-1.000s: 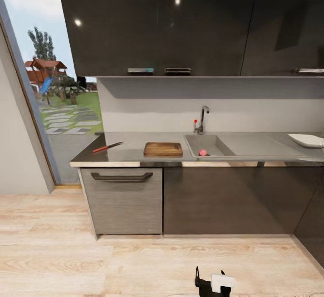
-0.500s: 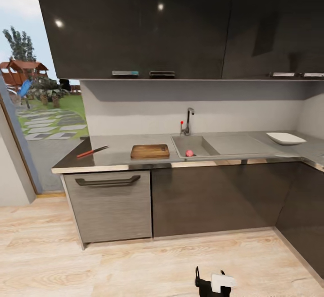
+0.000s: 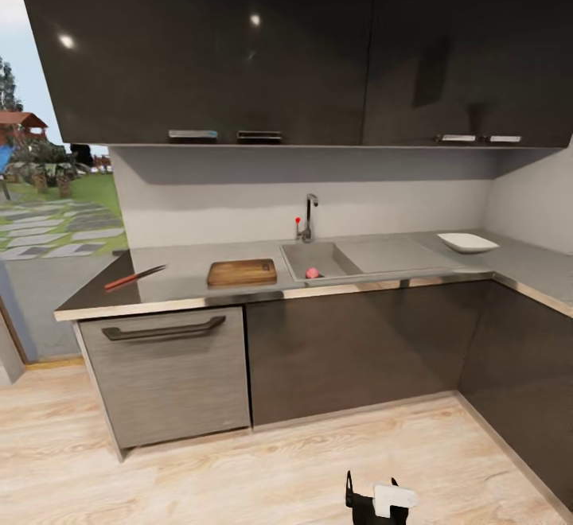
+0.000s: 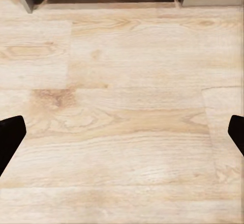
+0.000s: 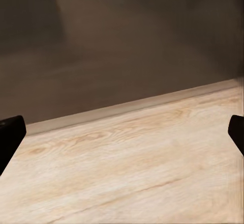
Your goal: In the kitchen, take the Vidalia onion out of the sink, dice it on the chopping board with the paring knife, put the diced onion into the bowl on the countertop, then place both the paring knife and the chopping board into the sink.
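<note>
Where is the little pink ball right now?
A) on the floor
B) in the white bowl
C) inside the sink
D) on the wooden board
C: in the head view the Vidalia onion sits down inside the sink, near its front wall, to the right of the chopping board and far from the bowl.
</note>
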Available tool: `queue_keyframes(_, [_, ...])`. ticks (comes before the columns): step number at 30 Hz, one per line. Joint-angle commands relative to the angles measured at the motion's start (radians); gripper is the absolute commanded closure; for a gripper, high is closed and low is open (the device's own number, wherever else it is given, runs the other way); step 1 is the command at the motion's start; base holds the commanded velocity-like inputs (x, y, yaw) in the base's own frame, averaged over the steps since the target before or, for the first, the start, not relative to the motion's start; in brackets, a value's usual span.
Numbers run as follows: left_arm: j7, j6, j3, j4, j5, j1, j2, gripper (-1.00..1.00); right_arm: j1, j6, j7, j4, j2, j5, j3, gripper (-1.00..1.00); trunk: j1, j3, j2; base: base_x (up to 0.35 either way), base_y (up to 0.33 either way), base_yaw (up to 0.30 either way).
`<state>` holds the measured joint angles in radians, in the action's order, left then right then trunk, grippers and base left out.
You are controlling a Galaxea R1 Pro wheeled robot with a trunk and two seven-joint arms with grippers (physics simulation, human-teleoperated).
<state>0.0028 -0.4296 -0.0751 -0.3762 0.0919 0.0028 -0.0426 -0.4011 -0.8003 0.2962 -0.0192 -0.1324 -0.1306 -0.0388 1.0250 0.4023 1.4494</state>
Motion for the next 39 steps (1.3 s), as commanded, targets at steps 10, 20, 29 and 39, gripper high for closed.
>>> queue_keyframes(10, [-0.001, -0.001, 0.003, -0.001, 0.009, 0.000, 0.000, -1.00, -0.001, -0.001, 0.007, 0.001, 0.000, -0.011, -0.004, -1.00, 0.000, -0.010, 0.001, 0.000, 0.000, -0.201])
queue_keyframes(20, [-0.001, -0.001, 0.003, -0.001, 0.009, 0.000, 0.000, -1.00, -0.001, -0.001, 0.007, 0.001, 0.001, -0.011, -0.004, -1.00, 0.000, -0.022, 0.001, 0.000, 0.000, -0.201])
queue_keyframes(29, [-0.001, -0.001, 0.003, -0.001, 0.009, 0.000, 0.000, -1.00, -0.001, -0.001, 0.007, 0.001, 0.001, -0.011, -0.004, -1.00, 0.000, -0.032, 0.001, 0.032, 0.000, -0.201])
queue_keyframes(39, [-0.001, -0.001, 0.003, -0.001, 0.009, 0.000, 0.000, -1.00, -0.001, -0.001, 0.007, 0.001, 0.001, -0.011, -0.004, -1.00, 0.000, -0.043, 0.001, 0.033, 0.000, -0.195])
